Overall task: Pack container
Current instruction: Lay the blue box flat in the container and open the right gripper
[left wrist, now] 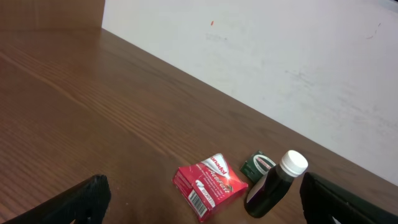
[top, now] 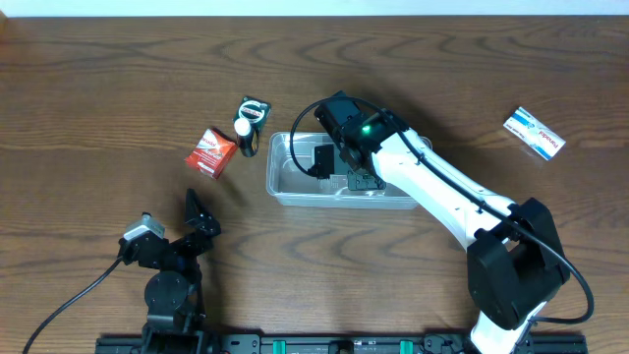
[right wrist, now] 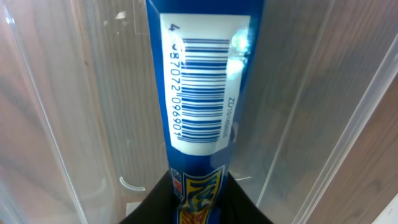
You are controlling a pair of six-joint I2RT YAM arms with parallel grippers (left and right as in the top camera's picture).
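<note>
right gripper (top: 324,159) tips mostly cropped at wrist-view bottom, flanking glossy blue barcoded pack (right wrist: 202,93) inside clear round-cornered plastic container (top: 287,185) mid-table, clamped or loose unclear, left gripper (top: 201,216) jaws wide apart, left of container, near red carton (top: 211,152)

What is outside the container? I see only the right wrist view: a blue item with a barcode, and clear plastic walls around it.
Observer: To the left of the container there are a red box, a dark bottle with a white cap, and a green packet.
Operator: Is anything on the other side?
Observer: Yes, a blue-and-white box lies far to the right, well apart from the container.
Operator: And where is the left gripper?
Observer: The left gripper is open and empty, at the front left, touching none of those items.
</note>
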